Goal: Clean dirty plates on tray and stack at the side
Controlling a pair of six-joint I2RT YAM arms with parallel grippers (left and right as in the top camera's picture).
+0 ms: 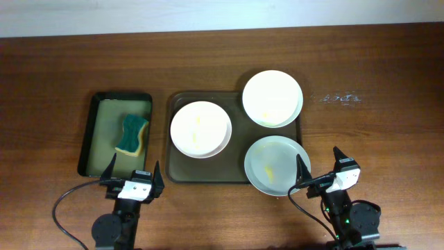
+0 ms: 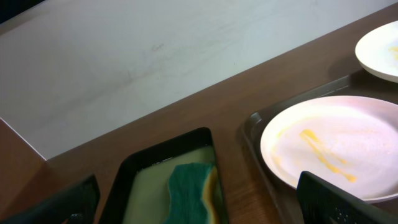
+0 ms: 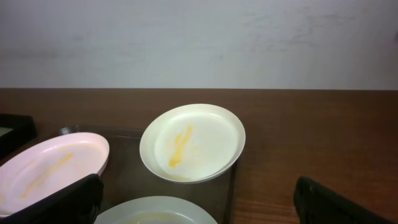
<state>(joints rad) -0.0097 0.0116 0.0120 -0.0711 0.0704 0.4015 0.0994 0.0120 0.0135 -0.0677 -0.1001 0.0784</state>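
Observation:
Three white plates with yellow smears lie on the dark tray (image 1: 179, 167): a left plate (image 1: 200, 129), a far-right plate (image 1: 272, 98) and a near-right plate (image 1: 277, 165) overhanging the tray's front right corner. My left gripper (image 1: 134, 178) is open and empty at the table's near edge, in front of the small tray. My right gripper (image 1: 323, 169) is open and empty, just right of the near-right plate. The left wrist view shows the left plate (image 2: 339, 146). The right wrist view shows the far-right plate (image 3: 193, 142), the left plate (image 3: 50, 168) and the rim of the near plate (image 3: 155, 211).
A small black-rimmed tray (image 1: 94, 139) stands left of the big tray and holds a green-and-yellow sponge (image 1: 132, 134), also seen in the left wrist view (image 2: 194, 193). White scuff marks (image 1: 340, 98) are on the wood at the right.

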